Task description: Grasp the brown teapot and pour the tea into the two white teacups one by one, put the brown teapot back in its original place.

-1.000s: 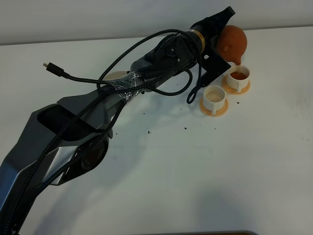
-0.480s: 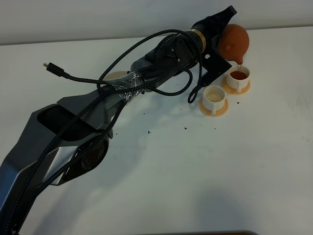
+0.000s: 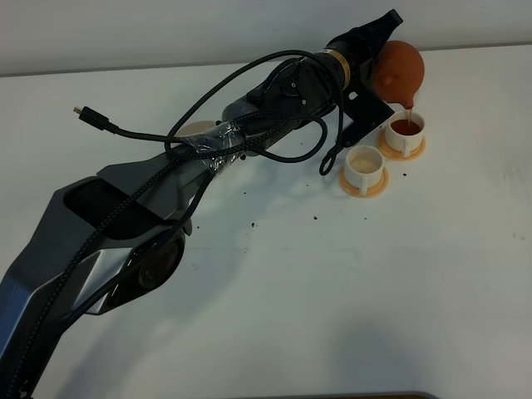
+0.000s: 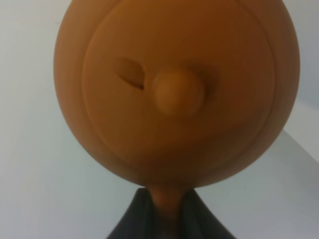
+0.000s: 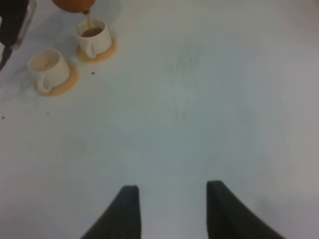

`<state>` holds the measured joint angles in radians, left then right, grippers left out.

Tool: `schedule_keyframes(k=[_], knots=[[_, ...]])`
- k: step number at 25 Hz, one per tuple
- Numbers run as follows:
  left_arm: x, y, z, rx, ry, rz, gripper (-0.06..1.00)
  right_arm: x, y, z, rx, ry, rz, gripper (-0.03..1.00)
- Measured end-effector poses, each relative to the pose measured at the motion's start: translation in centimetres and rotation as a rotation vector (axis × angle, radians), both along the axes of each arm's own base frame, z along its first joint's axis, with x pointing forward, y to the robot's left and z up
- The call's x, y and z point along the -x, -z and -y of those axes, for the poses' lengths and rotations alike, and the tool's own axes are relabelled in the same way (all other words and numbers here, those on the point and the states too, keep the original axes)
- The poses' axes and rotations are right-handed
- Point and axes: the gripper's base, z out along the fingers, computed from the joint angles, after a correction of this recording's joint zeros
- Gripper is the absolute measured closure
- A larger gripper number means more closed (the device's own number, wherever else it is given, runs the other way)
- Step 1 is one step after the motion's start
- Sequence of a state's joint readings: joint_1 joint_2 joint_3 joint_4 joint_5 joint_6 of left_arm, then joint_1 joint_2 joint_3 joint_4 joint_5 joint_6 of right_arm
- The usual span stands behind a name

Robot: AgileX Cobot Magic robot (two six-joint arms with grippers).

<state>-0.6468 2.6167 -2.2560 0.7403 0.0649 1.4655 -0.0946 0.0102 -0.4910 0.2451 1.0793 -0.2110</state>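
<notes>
The brown teapot [image 3: 401, 68] hangs tilted over the farther of the two white teacups [image 3: 406, 130]. A thin stream of tea runs from its spout into that cup, which holds orange-brown tea. My left gripper [image 3: 376, 75] is shut on the teapot's handle [image 4: 167, 201], and the lid and knob [image 4: 178, 91] fill the left wrist view. The nearer teacup [image 3: 364, 165] stands on its orange saucer, pale inside. The beige coaster [image 3: 194, 129] peeks out behind the left arm. My right gripper [image 5: 172, 209] is open above bare table, well away from both cups [image 5: 93, 36] [image 5: 49, 67].
A black cable ending in a small plug [image 3: 81, 111] loops off the left arm above the table. Dark specks [image 3: 316, 219] lie scattered on the white tabletop [image 3: 374, 283]. The table's back edge runs just behind the teapot.
The teapot is still over the farther cup, and a stream of tea now shows at the spout. The right gripper has not moved.
</notes>
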Motion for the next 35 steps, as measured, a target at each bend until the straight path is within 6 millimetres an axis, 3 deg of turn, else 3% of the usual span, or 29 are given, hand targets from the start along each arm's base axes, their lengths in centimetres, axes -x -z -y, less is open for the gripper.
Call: schedule_keyframes(k=[28, 35], knots=[[-0.01, 0.05, -0.05, -0.016, 0.001, 0.003, 0.84, 0.00, 0.00, 0.00, 0.000, 0.000, 0.000, 0.66], [0.05, 0.29, -0.17, 0.060, -0.053, -0.073, 0.84, 0.00, 0.00, 0.00, 0.000, 0.000, 0.000, 0.66]])
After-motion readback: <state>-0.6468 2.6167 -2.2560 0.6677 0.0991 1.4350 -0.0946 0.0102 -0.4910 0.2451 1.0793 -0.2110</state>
